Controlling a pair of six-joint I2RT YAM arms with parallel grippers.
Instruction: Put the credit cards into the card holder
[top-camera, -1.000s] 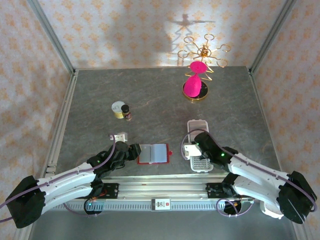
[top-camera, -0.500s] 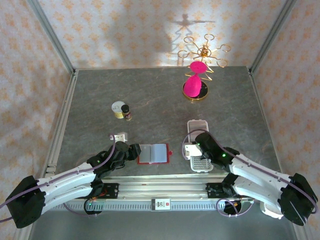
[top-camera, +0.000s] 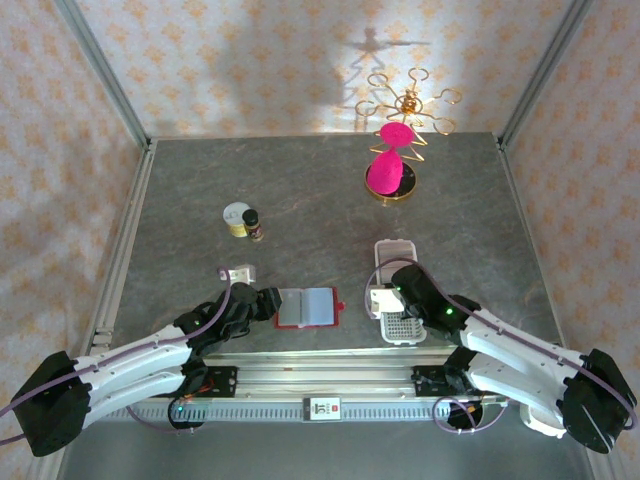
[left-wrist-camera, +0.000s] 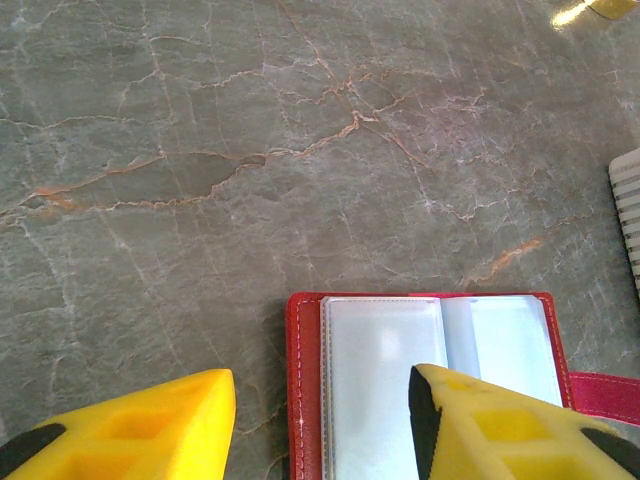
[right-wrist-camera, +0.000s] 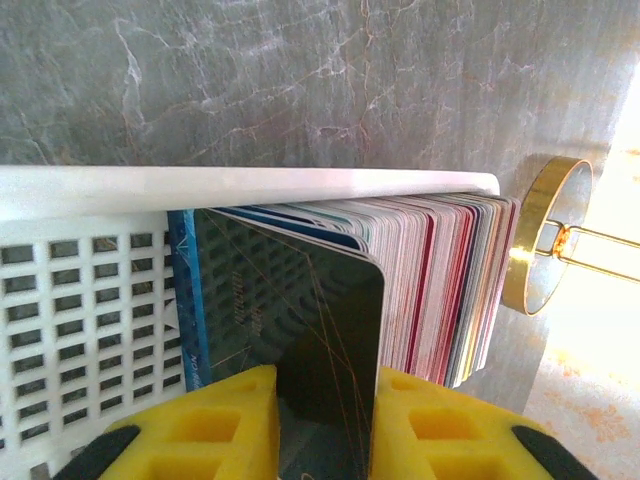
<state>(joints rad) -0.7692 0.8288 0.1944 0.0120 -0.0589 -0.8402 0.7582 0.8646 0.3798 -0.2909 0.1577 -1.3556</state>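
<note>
White arms (top-camera: 130, 360), black joints, yellow jaws

The tabletop (left-wrist-camera: 200, 150) is grey marble veined rust-orange. The card holder (left-wrist-camera: 305, 400) is red, its sleeves pale and clear. The fingers (left-wrist-camera: 130, 430) are yellow with black pads. One credit card (right-wrist-camera: 300, 330) is black with thin gold lines; the lattice tray (right-wrist-camera: 90, 300) is white.

Gold wire stand (top-camera: 405, 150) with pink pieces at back; white-lidded jar (top-camera: 236, 217) beside dark bottle (top-camera: 253, 226); white slotted tray (top-camera: 396, 249) right.
</note>
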